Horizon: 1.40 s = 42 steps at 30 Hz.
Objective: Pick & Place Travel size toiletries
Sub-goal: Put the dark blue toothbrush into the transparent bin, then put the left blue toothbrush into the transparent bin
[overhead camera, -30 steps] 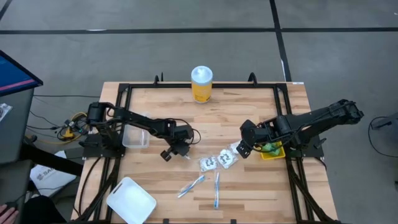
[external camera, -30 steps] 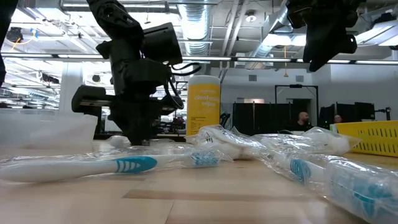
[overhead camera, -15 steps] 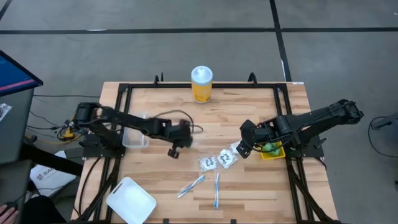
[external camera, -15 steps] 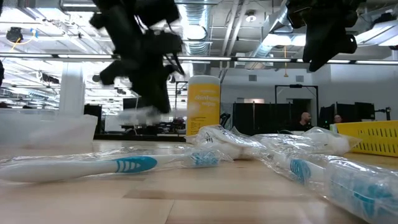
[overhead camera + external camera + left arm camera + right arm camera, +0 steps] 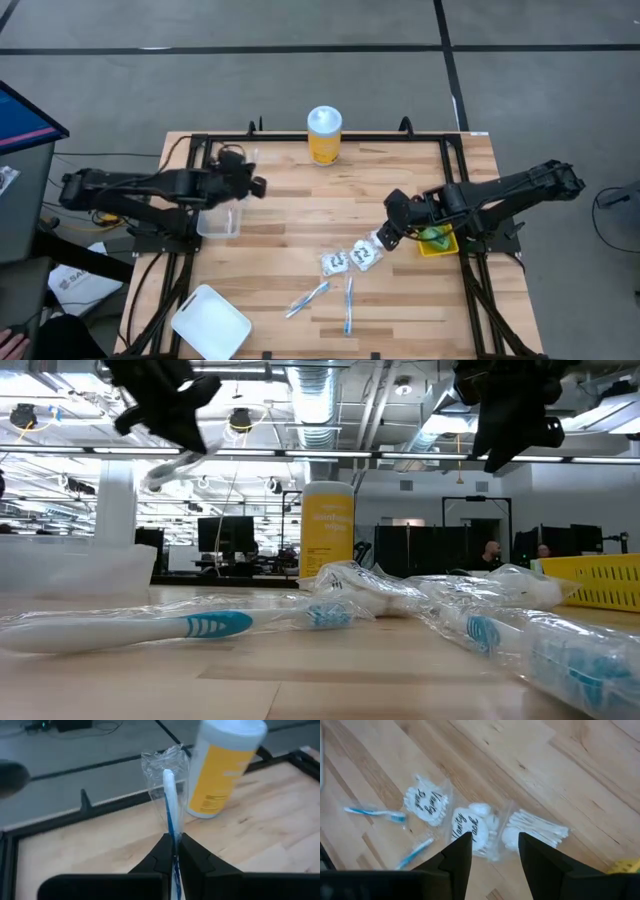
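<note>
My left gripper (image 5: pixel 252 186) (image 5: pixel 175 851) hangs high over the table's left part, beside the clear container (image 5: pixel 218 221), shut on a blue-and-white toothbrush in a clear wrapper (image 5: pixel 169 795). My right gripper (image 5: pixel 386 232) (image 5: pixel 495 851) is open and hovers above three crinkly white packets (image 5: pixel 427 805) (image 5: pixel 470 827) (image 5: pixel 535 830) lying flat on the wood. Two more wrapped toothbrushes (image 5: pixel 308 297) (image 5: pixel 349 305) lie nearer the near edge. The yellow tray (image 5: pixel 438 243) on the right holds green chunks. My left gripper pinches the wrapped toothbrush between its two fingers by the handle (image 5: pixel 173 832). The brush is lifted clear of the table. Its free end with the crumpled wrapper (image 5: pixel 165 762) sticks out past the fingertips. In the low view it shows tilted under the gripper (image 5: pixel 172 464).
A tall yellow jar with a white lid (image 5: pixel 324 135) stands at the far edge. A white lid (image 5: pixel 210 321) lies at the near left corner. A black frame (image 5: pixel 200 140) borders the table. People stand far off in the room behind.
My left gripper has lifted a wrapped toothbrush off the table's middle and carried it up, to the left and toward the far edge, with the arm drawing back past the clear container. The right gripper has stayed open over the packets.
</note>
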Each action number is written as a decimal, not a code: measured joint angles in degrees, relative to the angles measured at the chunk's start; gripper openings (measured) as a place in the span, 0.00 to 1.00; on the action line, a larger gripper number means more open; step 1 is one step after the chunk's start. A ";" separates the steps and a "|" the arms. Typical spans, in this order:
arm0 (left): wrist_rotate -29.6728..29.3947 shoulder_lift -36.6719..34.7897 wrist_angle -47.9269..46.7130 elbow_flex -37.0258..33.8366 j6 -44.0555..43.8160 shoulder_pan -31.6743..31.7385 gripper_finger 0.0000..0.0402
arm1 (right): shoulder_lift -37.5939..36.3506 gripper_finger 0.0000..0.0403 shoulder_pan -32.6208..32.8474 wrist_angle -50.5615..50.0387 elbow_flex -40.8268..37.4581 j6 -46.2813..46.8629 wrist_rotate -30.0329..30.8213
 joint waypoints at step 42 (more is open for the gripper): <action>23.78 -5.25 -16.22 -19.75 -25.47 1.80 0.39 | 0.00 0.38 -1.01 2.44 0.00 -3.93 -0.18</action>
